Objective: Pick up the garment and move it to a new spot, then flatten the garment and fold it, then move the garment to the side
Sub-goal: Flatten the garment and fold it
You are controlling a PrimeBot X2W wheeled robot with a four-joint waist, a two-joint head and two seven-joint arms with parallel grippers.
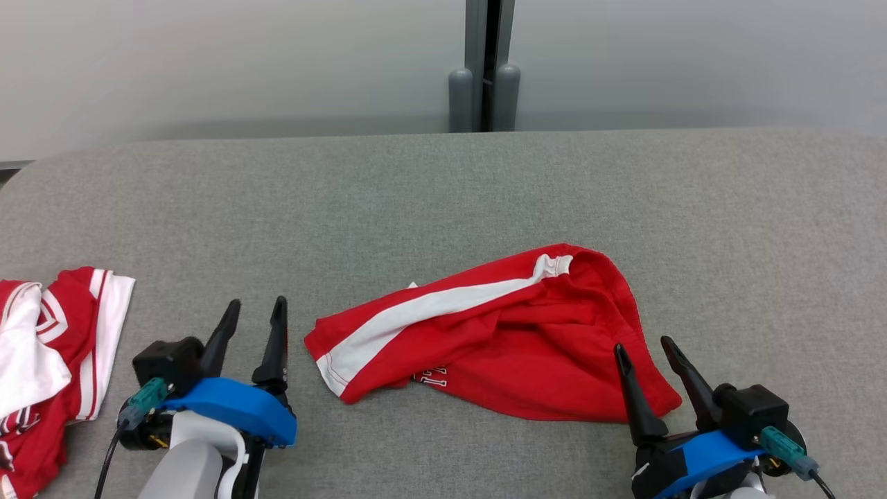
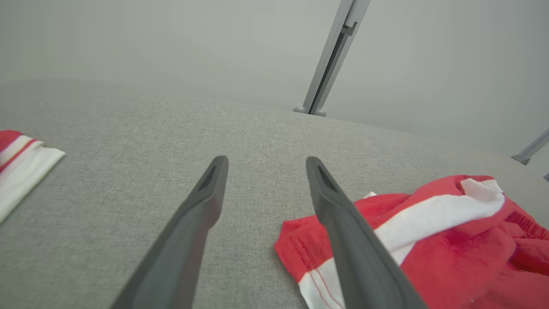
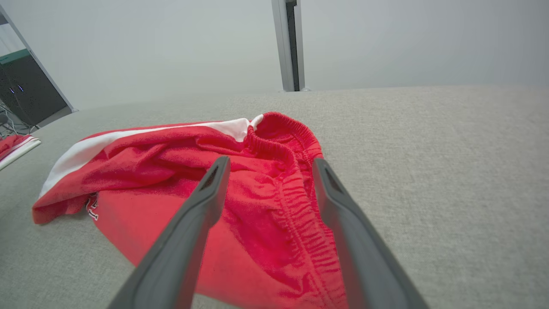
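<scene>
Crumpled red fabric shorts with a white stripe (image 1: 499,333) lie lower centre, just right of the unclenched, empty left gripper (image 1: 256,303); the unclenched right gripper (image 1: 642,345) overlaps their lower-right edge.

Grey fabric table (image 1: 443,194), pale wall (image 1: 208,62)

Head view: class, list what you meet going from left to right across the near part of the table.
Crumpled red-and-white garment → left end effector → red shorts with a white stripe → right end effector.
</scene>
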